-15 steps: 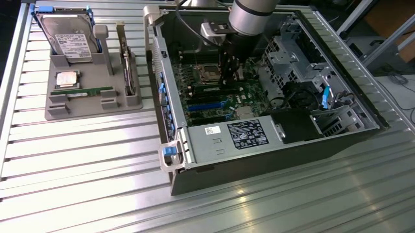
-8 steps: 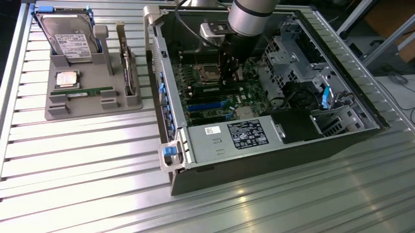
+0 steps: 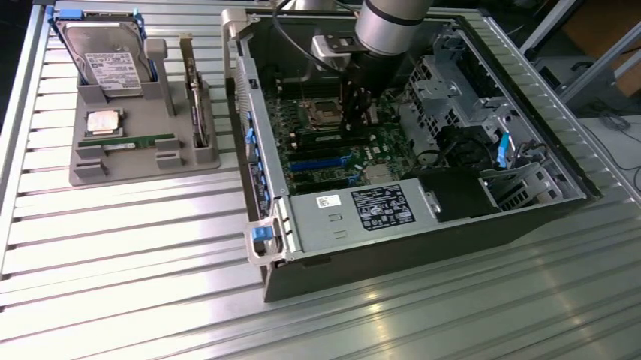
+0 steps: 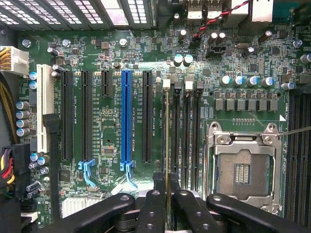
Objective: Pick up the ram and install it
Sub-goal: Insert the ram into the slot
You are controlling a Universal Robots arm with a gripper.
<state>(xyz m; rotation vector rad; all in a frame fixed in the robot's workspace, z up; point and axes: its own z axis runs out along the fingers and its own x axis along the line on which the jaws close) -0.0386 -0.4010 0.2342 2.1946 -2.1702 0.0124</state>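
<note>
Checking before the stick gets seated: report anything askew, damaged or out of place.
Nothing looks damaged or spilled. The ram, edge-on in the claw, runs in line with the memory slot, not skewed. The only oddity is that the CPU socket beside it is bare.

arm [image 3: 392, 22] reaching into open computer case [image 3: 401, 240], tool low over motherboard [image 3: 320, 150].

A ribbed silver metal table [image 3: 130, 255] filled most of the exterior view, its slats catching soft overhead light in pale glare. Beyond its far corner, at the exterior view's right, stood aluminium frame bars [image 3: 586, 64] over a dim floor with loose cables [image 3: 623, 150].
</note>
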